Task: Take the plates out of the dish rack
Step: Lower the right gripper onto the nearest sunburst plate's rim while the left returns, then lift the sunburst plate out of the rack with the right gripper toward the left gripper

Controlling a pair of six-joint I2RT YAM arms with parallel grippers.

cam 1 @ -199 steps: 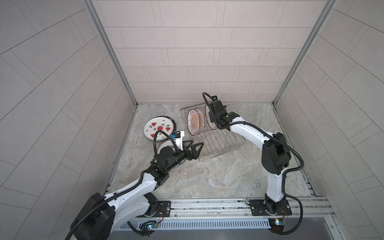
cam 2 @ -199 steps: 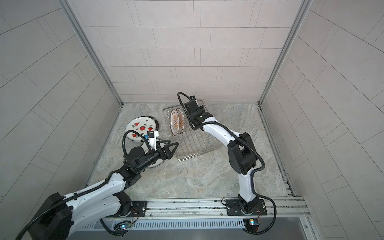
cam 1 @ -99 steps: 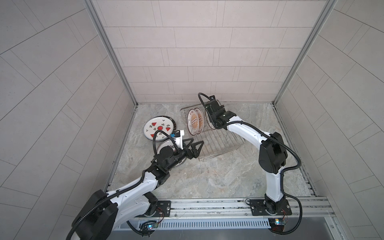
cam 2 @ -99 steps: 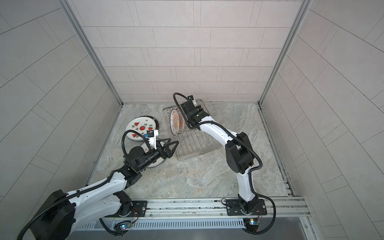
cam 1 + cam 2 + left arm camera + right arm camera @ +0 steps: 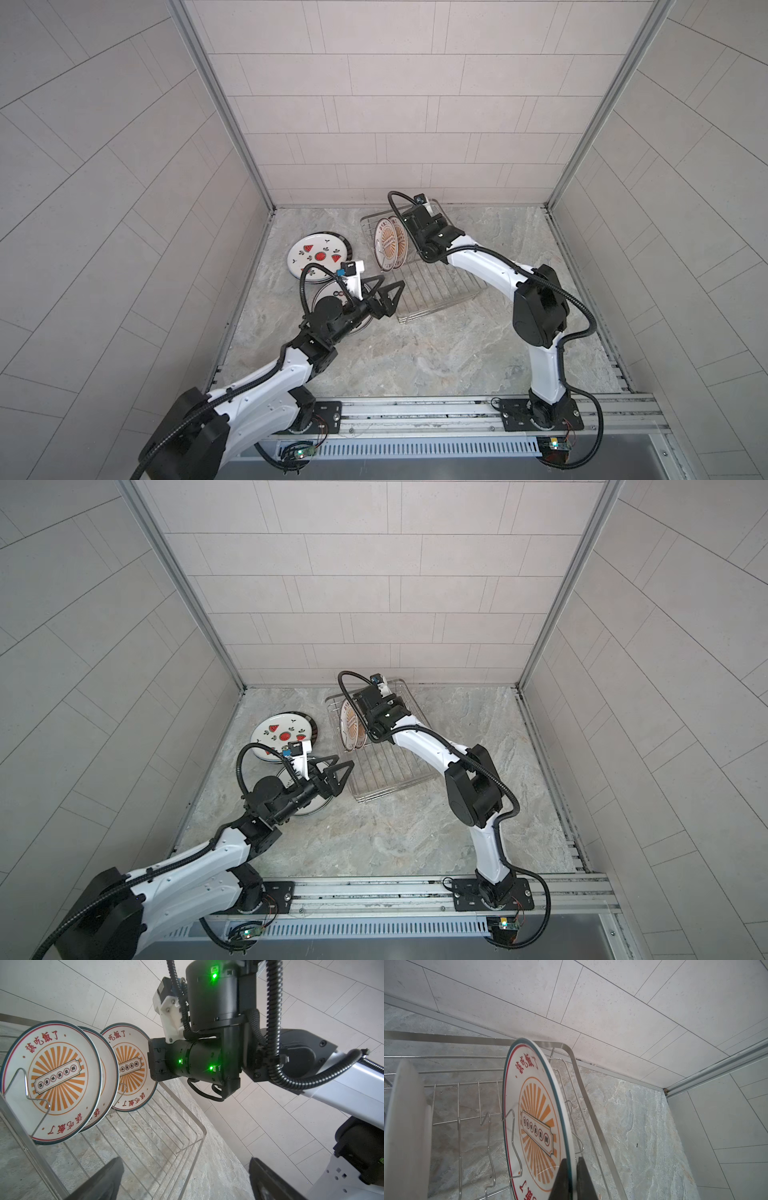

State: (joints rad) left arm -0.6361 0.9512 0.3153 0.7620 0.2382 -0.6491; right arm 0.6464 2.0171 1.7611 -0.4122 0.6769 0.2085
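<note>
Pinching sunburst plate [image 5: 533, 1118] by its rim with right end effector [image 5: 572, 1169], left end effector [image 5: 390, 283] spread; looks stiff, slick, breakable.

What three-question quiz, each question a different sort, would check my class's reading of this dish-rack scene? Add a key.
1. True or false: the right end effector is shut on the rim of a sunburst plate.
2. How many sunburst plates stand upright in the dish rack?
3. The watermelon plate is: A) upright in the rack; B) lying flat outside the rack; C) held by an end effector.
Key: 1 true; 2 three; 3 B.
</note>
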